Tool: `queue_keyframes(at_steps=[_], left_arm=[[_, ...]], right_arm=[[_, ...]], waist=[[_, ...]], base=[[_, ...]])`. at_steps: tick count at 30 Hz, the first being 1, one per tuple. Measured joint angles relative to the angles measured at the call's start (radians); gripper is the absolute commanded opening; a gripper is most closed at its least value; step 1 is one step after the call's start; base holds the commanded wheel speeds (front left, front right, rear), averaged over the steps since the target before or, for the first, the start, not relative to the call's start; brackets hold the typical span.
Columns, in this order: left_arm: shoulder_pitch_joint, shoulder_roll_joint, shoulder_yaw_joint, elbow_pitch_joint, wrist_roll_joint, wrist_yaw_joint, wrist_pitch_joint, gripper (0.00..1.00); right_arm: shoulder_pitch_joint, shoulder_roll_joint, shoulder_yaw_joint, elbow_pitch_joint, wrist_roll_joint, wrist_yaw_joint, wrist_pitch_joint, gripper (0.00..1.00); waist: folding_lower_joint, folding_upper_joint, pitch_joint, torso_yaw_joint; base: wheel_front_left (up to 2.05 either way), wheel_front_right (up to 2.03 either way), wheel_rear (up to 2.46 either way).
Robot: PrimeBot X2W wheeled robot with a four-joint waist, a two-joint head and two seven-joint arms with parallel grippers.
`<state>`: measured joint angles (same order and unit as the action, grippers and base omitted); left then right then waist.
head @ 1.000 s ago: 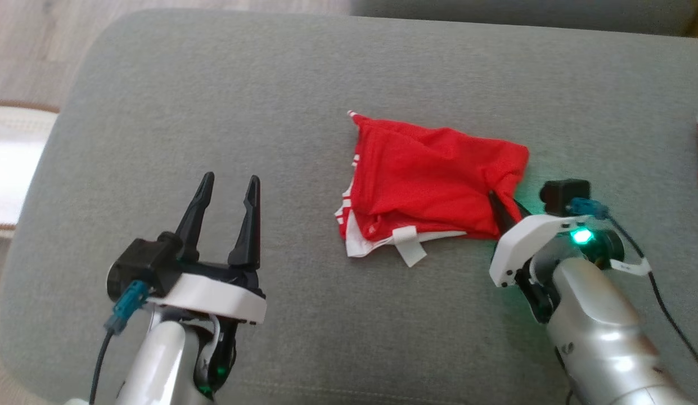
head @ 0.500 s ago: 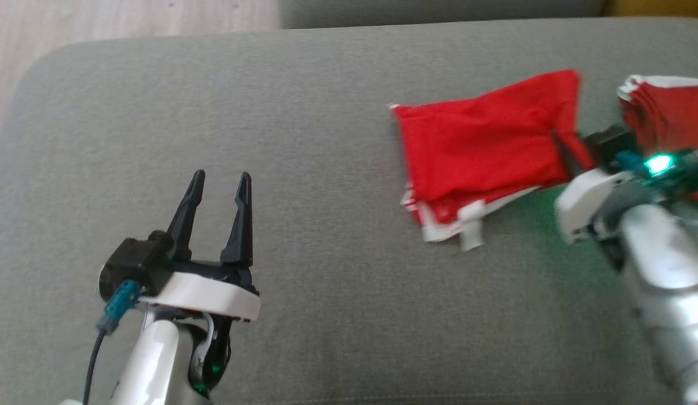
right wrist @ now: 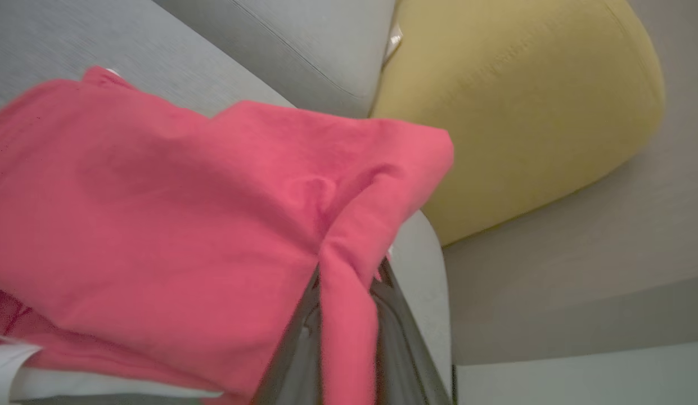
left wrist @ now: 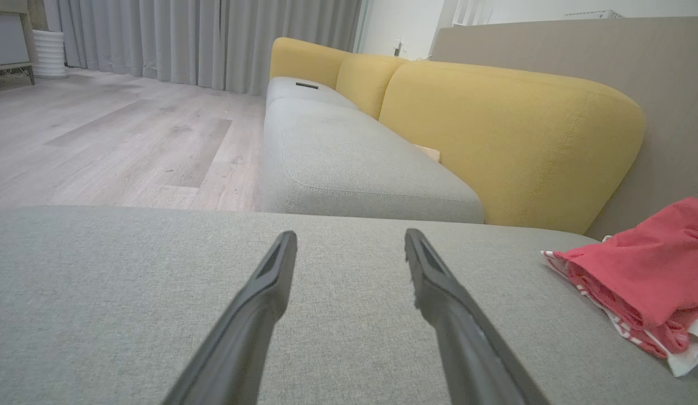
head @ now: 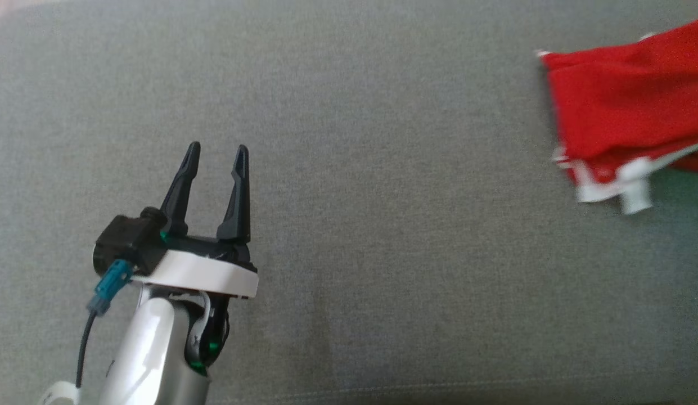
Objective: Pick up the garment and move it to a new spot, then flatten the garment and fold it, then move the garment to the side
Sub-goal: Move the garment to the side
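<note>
Garment, red with white striped trim and a white tag, sits at the upper right edge of the head view, folded in layers and carried above the grey seat cushion; in the right wrist view a ridge of its red cloth runs up the centre bottom of the frame, pinched between the fingers of the right end effector; the left end effector hovers at lower left of the head view, fingers spread and empty, well apart from the cloth. Since the garment already looks folded, I judge the last step is in hand: moving it aside; next it needs a flat set-down that keeps the layers together, then release.
</note>
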<state>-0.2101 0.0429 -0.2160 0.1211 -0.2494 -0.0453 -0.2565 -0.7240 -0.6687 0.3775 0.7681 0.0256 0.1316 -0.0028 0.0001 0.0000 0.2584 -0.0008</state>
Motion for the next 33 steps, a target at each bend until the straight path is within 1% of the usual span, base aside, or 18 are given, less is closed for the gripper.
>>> queue_keyframes(at_steps=[2,4,5,14,16,20,21,22,23,27,33], left_arm=[[-0.007,0.0,0.001,-0.004,0.0,0.0,0.0,1.0],[-0.01,0.0,0.001,-0.004,0.0,-0.004,0.0,1.0],[-0.021,0.0,0.002,-0.006,0.0,-0.008,0.0,1.0],[-0.065,0.0,0.005,-0.022,0.01,-0.016,0.0,1.0],[-0.066,0.0,0.006,-0.023,0.011,-0.017,0.0,1.0],[-0.069,0.0,0.01,-0.023,0.014,-0.025,0.0,1.0],[-0.071,0.0,0.012,-0.023,0.019,-0.025,0.0,1.0],[-0.072,0.0,0.014,-0.023,0.019,-0.026,0.0,1.0],[-0.075,0.0,0.015,-0.022,0.019,-0.026,0.0,1.0],[-0.081,-0.001,0.026,-0.015,0.019,-0.03,0.0,1.0],[-0.073,-0.001,0.034,-0.003,0.019,-0.034,0.0,1.0]], right_arm=[[-0.005,-0.05,-0.001,0.002,0.0,0.0,0.007,0.0],[-0.006,-0.085,-0.01,0.011,0.0,0.0,0.022,0.0],[-0.006,-0.102,-0.035,0.024,0.0,0.0,0.027,0.0],[-0.031,-0.095,-0.165,0.06,-0.03,0.0,0.095,0.0],[-0.031,-0.092,-0.177,0.064,-0.036,0.0,0.108,0.0],[-0.03,-0.058,-0.236,0.069,-0.046,0.0,0.149,0.0],[-0.029,-0.048,-0.255,0.069,-0.053,0.0,0.154,0.27],[-0.027,-0.039,-0.277,0.067,-0.063,0.0,0.154,0.73],[-0.026,-0.031,-0.303,0.065,-0.07,0.0,0.159,1.0],[-0.016,0.007,-0.385,0.042,-0.106,0.0,0.172,1.0],[0.025,0.094,-0.444,-0.067,-0.142,0.0,0.158,1.0]], waist=[[0.0,0.0,0.02,0.001],[0.0,0.0,0.039,0.002],[0.0,0.0,0.057,0.003],[0.0001,0.0,0.122,0.0],[0.0001,0.0,0.129,-0.001],[0.0001,0.0,0.145,-0.003],[0.0001,0.0,0.146,-0.004],[0.0001,-0.0001,0.147,-0.004],[0.0001,0.0,0.145,-0.005],[0.0,0.0,0.125,-0.007],[-0.0001,0.0,0.061,-0.01]], base=[[0.0,0.0,0.0],[0.0,0.0,0.0],[0.0,0.0,0.0],[0.0,0.0,0.0],[0.0,0.0,0.0],[0.0,0.0,0.0],[0.0,0.0,0.0],[0.0,0.0,0.0],[0.0,0.0,0.0],[0.0,0.0,0.0],[0.0,0.0,0.0]])
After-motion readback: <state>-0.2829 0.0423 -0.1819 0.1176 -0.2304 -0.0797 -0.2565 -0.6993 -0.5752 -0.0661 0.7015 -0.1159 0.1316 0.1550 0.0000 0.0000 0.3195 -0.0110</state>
